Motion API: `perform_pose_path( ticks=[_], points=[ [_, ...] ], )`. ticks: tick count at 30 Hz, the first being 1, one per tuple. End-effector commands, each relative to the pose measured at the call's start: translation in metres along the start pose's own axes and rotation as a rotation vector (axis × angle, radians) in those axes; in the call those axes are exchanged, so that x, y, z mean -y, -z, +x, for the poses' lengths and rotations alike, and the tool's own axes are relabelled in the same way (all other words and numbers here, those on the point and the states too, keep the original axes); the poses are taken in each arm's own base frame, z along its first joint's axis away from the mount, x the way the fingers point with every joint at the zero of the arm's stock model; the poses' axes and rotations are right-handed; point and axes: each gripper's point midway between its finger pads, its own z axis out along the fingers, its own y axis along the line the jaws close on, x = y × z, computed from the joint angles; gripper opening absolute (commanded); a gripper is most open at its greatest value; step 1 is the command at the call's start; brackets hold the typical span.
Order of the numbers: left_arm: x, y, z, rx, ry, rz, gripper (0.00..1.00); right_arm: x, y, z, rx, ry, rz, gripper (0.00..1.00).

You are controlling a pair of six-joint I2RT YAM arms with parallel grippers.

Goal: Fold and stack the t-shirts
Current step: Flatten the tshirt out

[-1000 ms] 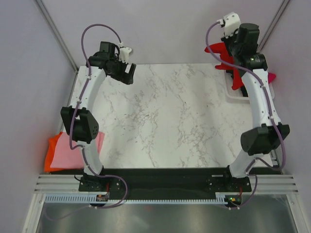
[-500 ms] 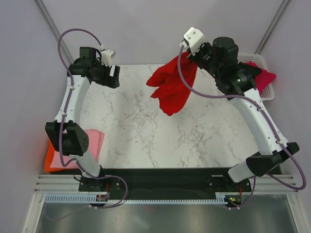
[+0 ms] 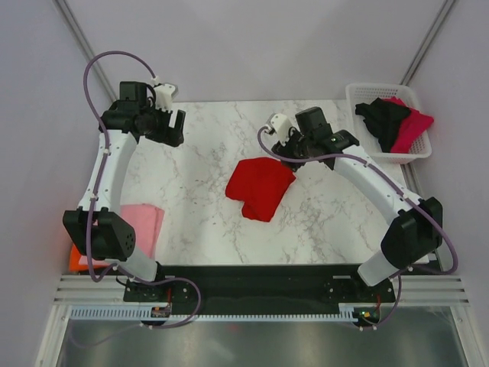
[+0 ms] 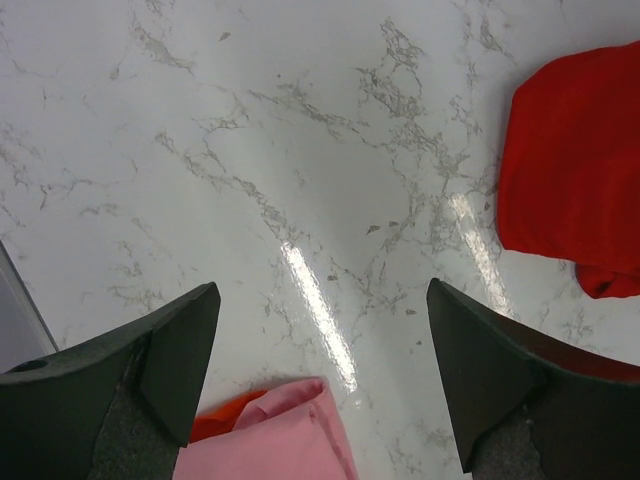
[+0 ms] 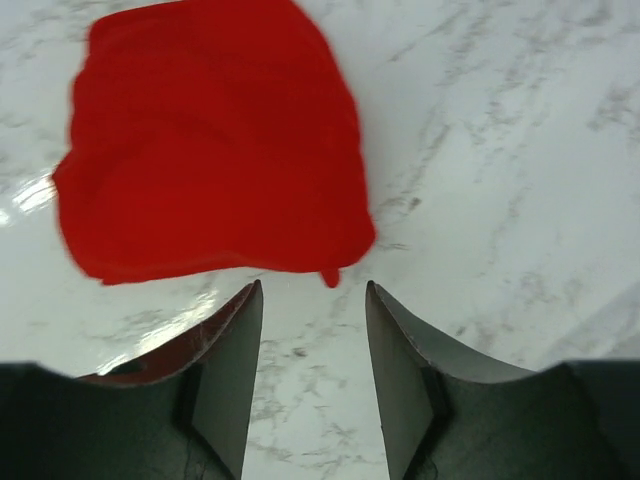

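Five t-shirts are in view: one red t-shirt (image 3: 260, 187) at the centre of the overhead frame, one light pink t-shirt (image 3: 149, 222) and one orange t-shirt (image 3: 75, 261) at the lower left, and one black t-shirt (image 3: 384, 118) and one magenta t-shirt (image 3: 416, 126) at the upper right. There is one white lattice basket (image 3: 353, 95) at the upper right, and one marble table (image 3: 214, 153). Two robot arms appear, a left arm (image 3: 107, 168) and a right arm (image 3: 378, 183). Each carries one purple cable and one gripper, the left gripper (image 4: 322, 290) and the right gripper (image 5: 312, 285), making four dark fingers in all.
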Motion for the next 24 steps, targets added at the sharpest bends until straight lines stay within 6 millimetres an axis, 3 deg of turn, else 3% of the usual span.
perform_pose_path(
  ticks=[1,2,6,11,17,21,24],
  points=[
    [0.001,0.010,0.004,-0.002,-0.037,-0.009,0.91,-0.078,0.003,0.016,-0.007,0.023,-0.317,0.53],
    [0.005,0.011,0.005,0.001,-0.032,0.006,0.90,-0.094,-0.005,0.032,-0.045,0.059,-0.367,0.52],
    [0.006,0.010,0.013,-0.022,-0.036,0.011,0.89,-0.132,-0.021,0.044,-0.078,0.168,-0.479,0.52],
    [0.003,0.004,0.023,-0.060,-0.045,0.006,0.88,-0.182,-0.039,0.044,-0.081,0.271,-0.630,0.47],
    [0.008,-0.003,0.034,-0.089,-0.030,0.028,0.86,-0.231,-0.040,0.031,-0.064,0.330,-0.760,0.45],
    [0.009,-0.004,0.036,-0.086,-0.019,0.033,0.86,-0.248,-0.040,0.039,-0.090,0.352,-0.790,0.44],
    [0.012,-0.001,0.035,-0.073,-0.004,0.038,0.86,-0.246,-0.050,0.044,-0.110,0.360,-0.746,0.47]
  ],
)
